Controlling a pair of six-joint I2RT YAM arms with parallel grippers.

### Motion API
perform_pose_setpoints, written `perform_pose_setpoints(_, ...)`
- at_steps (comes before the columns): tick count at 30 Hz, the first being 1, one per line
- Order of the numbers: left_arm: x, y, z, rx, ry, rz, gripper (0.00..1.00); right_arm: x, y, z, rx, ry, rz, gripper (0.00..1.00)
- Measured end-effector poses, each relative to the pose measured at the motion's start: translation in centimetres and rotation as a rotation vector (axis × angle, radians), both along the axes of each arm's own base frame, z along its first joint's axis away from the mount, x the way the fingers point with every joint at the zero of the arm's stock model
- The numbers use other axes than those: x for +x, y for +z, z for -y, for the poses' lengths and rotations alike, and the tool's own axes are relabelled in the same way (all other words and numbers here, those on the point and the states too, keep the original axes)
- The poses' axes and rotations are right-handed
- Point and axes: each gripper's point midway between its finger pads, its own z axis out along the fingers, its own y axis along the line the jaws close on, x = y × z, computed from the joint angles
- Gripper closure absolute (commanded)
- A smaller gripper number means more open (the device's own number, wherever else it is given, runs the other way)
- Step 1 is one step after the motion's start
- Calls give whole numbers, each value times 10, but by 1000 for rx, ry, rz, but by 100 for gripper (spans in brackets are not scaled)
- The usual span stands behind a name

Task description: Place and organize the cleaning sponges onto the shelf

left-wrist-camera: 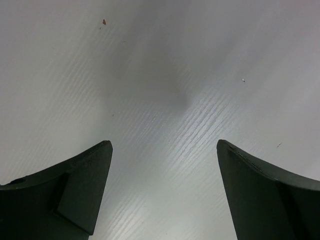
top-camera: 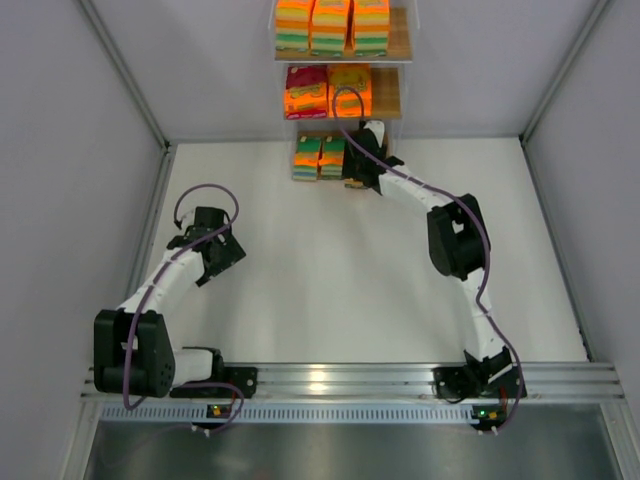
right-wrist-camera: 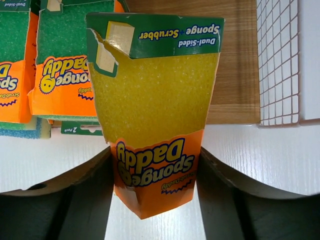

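The stepped shelf (top-camera: 399, 48) stands at the far middle of the table. Its top board holds three sponge packs (top-camera: 331, 27), the middle board two (top-camera: 327, 91), the bottom board two green-faced packs (top-camera: 320, 157). My right gripper (top-camera: 361, 163) is at the bottom tier, shut on a yellow-faced sponge pack (right-wrist-camera: 155, 110) with orange wrapping, held just in front of the bottom wooden board (right-wrist-camera: 235, 75), right of the two green packs (right-wrist-camera: 65, 65). My left gripper (top-camera: 222, 250) is open and empty over bare table at the left; its fingers (left-wrist-camera: 75, 190) stand wide apart.
A white grid side panel (right-wrist-camera: 277, 60) of the shelf is right of the held pack. Grey walls close in the table on the left, right and far sides. An aluminium rail (top-camera: 350, 380) runs along the near edge.
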Motion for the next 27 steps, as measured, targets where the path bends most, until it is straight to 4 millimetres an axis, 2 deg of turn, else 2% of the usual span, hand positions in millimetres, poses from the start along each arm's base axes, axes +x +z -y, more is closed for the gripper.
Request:
perform_pose_setpoints(1, 0, 0, 0, 0, 0, 0, 8, 0, 0, 0, -2, 0, 0, 34)
perform_pose_setpoints(2, 0, 0, 0, -1, 0, 0, 8, 0, 0, 1, -4, 1, 0, 24)
perform_pose_setpoints(6, 0, 0, 0, -2, 1, 0, 8, 0, -1, 2, -9, 4, -1, 10)
perform_pose_setpoints(11, 0, 0, 0, -3, 1, 0, 8, -7, -10, 2, -1, 22, -25, 6)
perform_pose_setpoints(15, 0, 0, 0, -4, 0, 1, 8, -34, -29, 10, -12, 49, -97, 8)
perform_pose_setpoints(18, 0, 1, 1, -9, -2, 4, 8, -50, -27, 14, -6, 63, -114, 23)
perform_pose_setpoints(21, 0, 2, 2, -13, -4, 10, 8, -64, -9, 19, 16, 68, -94, 53)
perform_pose_setpoints(22, 0, 2, 2, -14, -5, 12, 8, -67, -3, 21, 22, 67, -85, 71)
perform_pose_setpoints(25, -2, 1, 2, -19, -6, 9, 8, -67, 19, 22, 47, 63, -36, 98)
perform_pose_setpoints(27, -2, 1, 3, -20, -7, 9, 8, -64, 23, 20, 57, 60, -16, 100)
